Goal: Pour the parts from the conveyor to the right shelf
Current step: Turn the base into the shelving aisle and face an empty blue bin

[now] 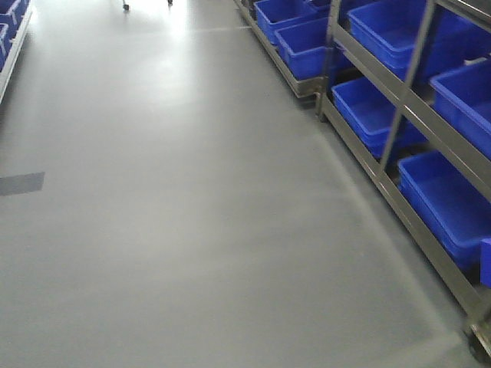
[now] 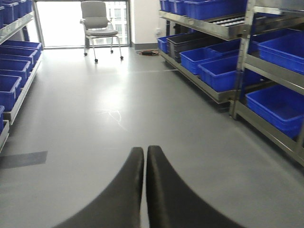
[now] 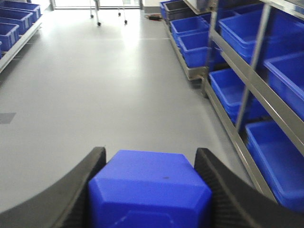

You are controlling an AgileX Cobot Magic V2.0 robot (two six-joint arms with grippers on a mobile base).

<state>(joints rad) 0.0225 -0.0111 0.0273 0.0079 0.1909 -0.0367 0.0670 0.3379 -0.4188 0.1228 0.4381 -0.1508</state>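
Right gripper [image 3: 149,156]: jaws set at medium width and clamped on the part, a bright-blue plastic block [image 3: 149,190]. One dark pad bears on each of its opposite flanks. The part sits squarely between the jaws and fills the gap.

Judgement: the two-sided grip is there to carry the part securely up to the shelf before any tipping.

Orientation: a flat face with chamfered corners lies uppermost, pointing forward past the jaw tips. No knob shows. The block runs out of the lower edge of the right wrist view, so its long axis cannot be confirmed.

Left gripper [image 2: 144,153]: jaws pressed together, nothing between them. Judgement: parked idle, clear of the work.

Right shelf [image 3: 256,52]: steel-framed, ahead and to the right of the loaded jaws, well apart from them. Its blue crates [image 3: 278,156] stand open-topped on the tiers. Only grey floor [image 3: 95,85] lies directly ahead of both pairs of jaws.

Pour not yet begun
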